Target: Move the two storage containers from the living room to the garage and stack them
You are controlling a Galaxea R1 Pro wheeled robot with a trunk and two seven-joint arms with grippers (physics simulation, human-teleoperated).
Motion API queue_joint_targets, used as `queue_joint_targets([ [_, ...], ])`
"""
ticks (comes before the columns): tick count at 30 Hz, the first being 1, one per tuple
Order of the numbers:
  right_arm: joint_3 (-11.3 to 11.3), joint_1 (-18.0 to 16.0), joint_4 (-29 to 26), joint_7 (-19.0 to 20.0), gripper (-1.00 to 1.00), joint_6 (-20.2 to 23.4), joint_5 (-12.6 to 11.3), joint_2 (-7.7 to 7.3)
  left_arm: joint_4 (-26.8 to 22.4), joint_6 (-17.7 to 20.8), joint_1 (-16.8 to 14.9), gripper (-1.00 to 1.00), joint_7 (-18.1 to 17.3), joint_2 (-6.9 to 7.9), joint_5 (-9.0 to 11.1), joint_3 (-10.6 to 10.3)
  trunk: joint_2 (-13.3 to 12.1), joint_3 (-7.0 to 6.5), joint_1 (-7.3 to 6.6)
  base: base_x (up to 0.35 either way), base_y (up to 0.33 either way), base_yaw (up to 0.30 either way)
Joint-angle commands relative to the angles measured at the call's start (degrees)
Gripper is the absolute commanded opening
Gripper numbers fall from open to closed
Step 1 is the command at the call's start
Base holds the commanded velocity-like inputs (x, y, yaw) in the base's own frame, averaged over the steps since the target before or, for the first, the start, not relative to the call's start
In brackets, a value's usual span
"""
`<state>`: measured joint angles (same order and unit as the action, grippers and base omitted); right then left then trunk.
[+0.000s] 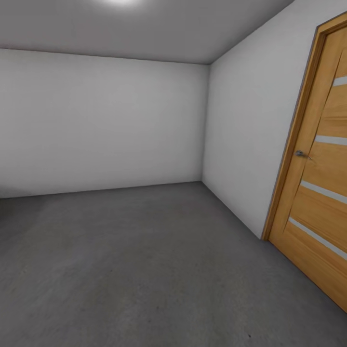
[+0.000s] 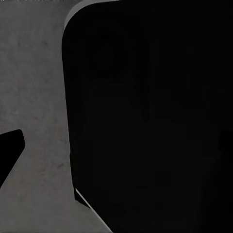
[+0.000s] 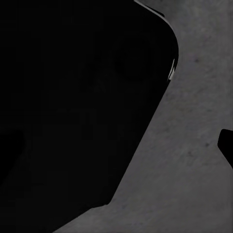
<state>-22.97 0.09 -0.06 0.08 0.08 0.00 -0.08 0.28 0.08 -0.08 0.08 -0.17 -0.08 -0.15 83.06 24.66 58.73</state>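
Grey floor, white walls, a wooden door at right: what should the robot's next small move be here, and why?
Probably turn the base to look around for the containers. The head view has dark grey floor, bare white walls and an orange striped door, but nothing red-orange; both wrist views are mostly black, with floor beside.

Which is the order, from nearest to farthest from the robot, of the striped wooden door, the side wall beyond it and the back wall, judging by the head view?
1. Striped wooden door: at the right, nearest, its lower edge running out of the picture.
2. Side wall: also at the right, reaching from the door frame back to the corner.
3. Back wall: straight ahead across the room, farthest.
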Motion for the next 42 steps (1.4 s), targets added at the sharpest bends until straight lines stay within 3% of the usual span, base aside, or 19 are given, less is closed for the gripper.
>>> queue_joint_targets([
  [1, -0.2, 0.0, 0.0, 0.0, 1.0, 0.0, 0.0, -0.01, 0.0, 0.0, 0.0, 1.0, 0.0, 0.0, 0.0, 0.0, 0.0, 0.03, 0.0, 0.001, 0.0, 0.0],
  [8, -0.2, 0.0, 0.0, 0.0, 1.0, 0.0, 0.0, -0.01, 0.0, 0.1, 0.0, 1.0, 0.1, 0.0, 0.1, 0.0, 0.0, 0.03, 0.0, 0.098, 0.0, 0.0],
  [31, -0.2, 0.0, 0.0, 0.0, 1.0, 0.0, -0.4, 0.07, -0.3, 0.1, 0.0, 1.0, 0.0, 0.0, 0.1, 0.0, 0.0, 0.03, 0.0, 0.316, 0.0, -0.002],
  [42, -0.2, 0.0, 0.0, 0.5, 1.0, -0.2, -0.6, 0.08, -0.3, 0.1, 0.0, 1.0, 0.0, 0.0, 0.1, 0.1, 0.0, 0.03, 0.0, 0.323, 0.0, -0.235],
])
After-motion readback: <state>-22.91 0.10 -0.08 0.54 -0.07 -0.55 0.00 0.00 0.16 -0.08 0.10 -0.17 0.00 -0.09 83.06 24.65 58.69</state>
